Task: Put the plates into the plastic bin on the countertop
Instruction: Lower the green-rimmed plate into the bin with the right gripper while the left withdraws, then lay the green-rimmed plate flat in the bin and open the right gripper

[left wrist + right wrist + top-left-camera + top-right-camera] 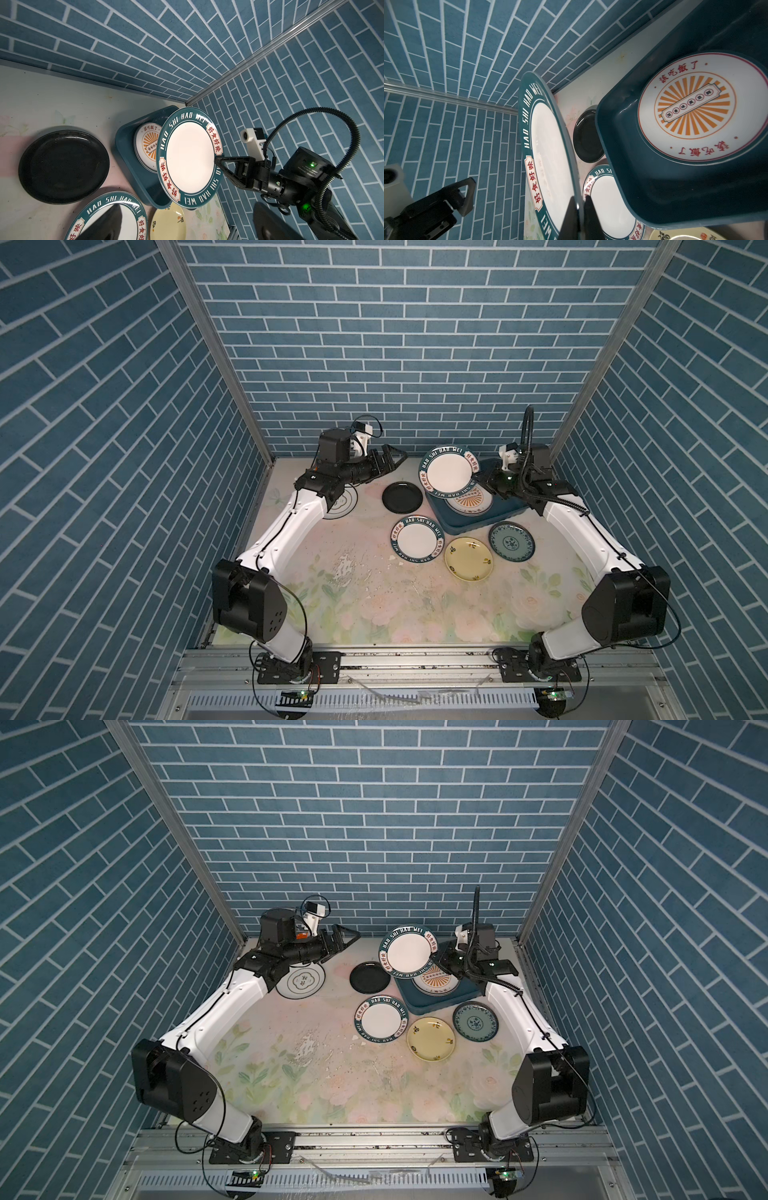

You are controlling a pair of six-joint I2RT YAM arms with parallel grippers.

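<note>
In both top views the right gripper (478,480) (436,962) was clamped on the rim of a lettered plate (451,472) (407,948). The plate stuck out from the fingertips toward the other arm, tipped up with its face turned that way. The plastic bin (469,527) (440,1003) lay directly beneath the gripper, and a sunburst plate (467,502) was flat inside it. The left gripper (392,460) stood well apart, jaws spread wide and empty, with the black plate (402,497) just below it on the countertop (374,593).

In the left wrist view the lettered plate (190,160) stood almost on edge over the plastic bin's near wall (124,149), pinched at its far rim by the right gripper (217,161). Whether its lower rim touched that wall could not be told from there.

In the right wrist view the two fingers (589,218) closed on the plate's rim (546,155), and the bin floor and sunburst plate (695,108) lay off to one side of them.

The right arm was plainly the nearer. The move probably turned on laying the plate flat and drawing it back over the bin.
</note>
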